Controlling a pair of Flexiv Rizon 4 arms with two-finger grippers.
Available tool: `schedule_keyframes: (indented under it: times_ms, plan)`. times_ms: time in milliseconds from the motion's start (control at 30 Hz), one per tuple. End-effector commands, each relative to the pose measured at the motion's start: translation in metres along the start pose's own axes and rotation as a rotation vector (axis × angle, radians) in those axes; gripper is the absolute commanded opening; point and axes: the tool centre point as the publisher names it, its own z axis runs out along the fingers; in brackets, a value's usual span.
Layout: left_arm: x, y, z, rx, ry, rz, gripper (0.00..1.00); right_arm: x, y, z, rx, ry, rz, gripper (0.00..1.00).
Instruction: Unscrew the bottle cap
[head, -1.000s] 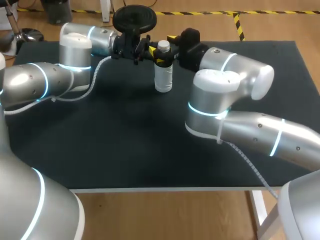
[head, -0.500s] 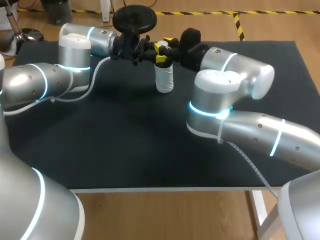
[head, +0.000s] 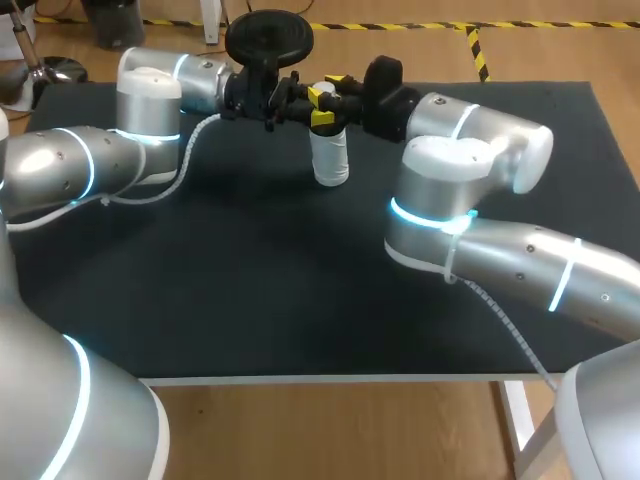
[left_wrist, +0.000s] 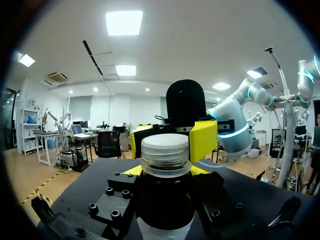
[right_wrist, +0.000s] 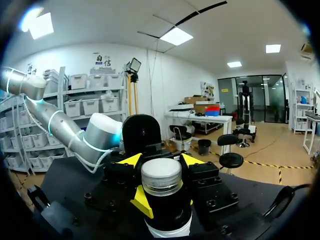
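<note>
A small white bottle (head: 330, 160) stands upright at the far middle of the black table (head: 250, 280). My left gripper (head: 300, 102) comes in from the left and is shut on the bottle's neck just under the cap; the left wrist view shows the ribbed white cap (left_wrist: 165, 152) rising above that gripper (left_wrist: 165, 197). My right gripper (head: 322, 106) comes in from the opposite side, its yellow fingers (left_wrist: 203, 140) flanking the cap and shut on it. The cap (right_wrist: 161, 175) also shows in the right wrist view, over that gripper (right_wrist: 162, 206). From the head view the cap is partly hidden.
My right arm's elbow (head: 440, 190) hangs over the table's right half. My left arm (head: 100, 160) lies along the far left. The table's front edge (head: 320, 378) runs across the near side.
A second ago the white cap showed and the right gripper's yellow tips stood open around it. They have closed around the cap. The right elbow shifted slightly right.
</note>
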Motion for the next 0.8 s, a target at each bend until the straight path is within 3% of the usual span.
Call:
schedule_keyframes:
  times_ms: [33, 200, 800]
  plan:
    - [-0.005, -0.001, 0.003, -0.001, 0.004, -0.001, 0.0, -0.006, -0.002, -0.011, -0.027, 0.12, -0.004, 0.0]
    - [-0.005, -0.001, 0.003, -0.001, 0.004, -0.001, 0.0, -0.007, 0.001, -0.014, -0.033, 0.218, -0.036, 0.0]
    - [-0.005, -0.001, 0.003, -0.001, 0.004, -0.001, 0.0, 0.009, 0.005, -0.001, -0.017, 0.737, -0.041, 0.0]
